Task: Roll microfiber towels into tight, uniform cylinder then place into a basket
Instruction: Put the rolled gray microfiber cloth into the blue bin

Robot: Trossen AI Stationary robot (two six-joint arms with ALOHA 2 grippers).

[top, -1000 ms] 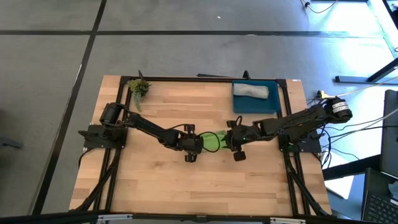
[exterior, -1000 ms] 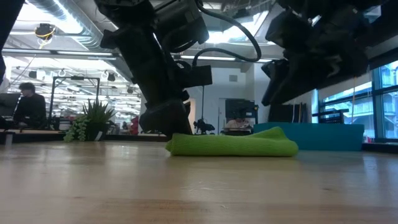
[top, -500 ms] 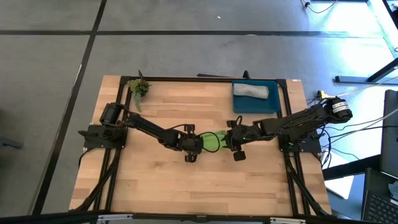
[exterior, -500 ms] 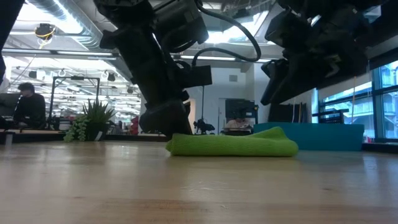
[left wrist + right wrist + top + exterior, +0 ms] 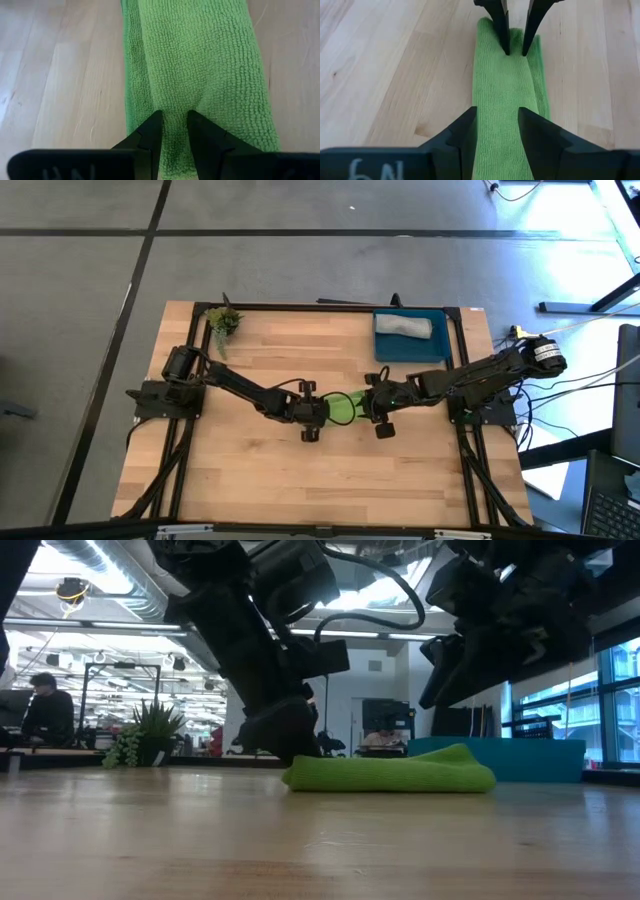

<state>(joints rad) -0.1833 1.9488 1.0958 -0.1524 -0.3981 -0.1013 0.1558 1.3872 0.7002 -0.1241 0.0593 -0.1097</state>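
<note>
The lime green towel (image 5: 343,407) lies on the table's middle as a long, narrow folded strip (image 5: 390,775), running left to right. My left gripper (image 5: 173,116) is shut on the strip's left end (image 5: 322,410). My right gripper (image 5: 496,110) hangs open a little above the strip's right end (image 5: 368,406), and in the low view its fingers (image 5: 450,700) stop short of the cloth. The grey towel (image 5: 405,326), rolled up, lies in the dark-blue basket (image 5: 385,350) at the far right. My left gripper pinches a raised ridge of cloth (image 5: 174,107) on top of the green towel's left end between its two fingers. The fingers (image 5: 506,45) slant down from the table's left and point along the strip. The towel lies flat on the table.
A small potted plant (image 5: 224,320) stands at the far left corner. The basket's wall (image 5: 540,755) rises behind the towel's right end. Bare wood stretches along the near half of the table (image 5: 320,480). A person sits far off in the room (image 5: 45,705).
My left gripper has tipped and its fingertips have gone a little toward the table's right edge. The green towel has slid the same way along the table, keeping its shape. My right gripper has kept still.
</note>
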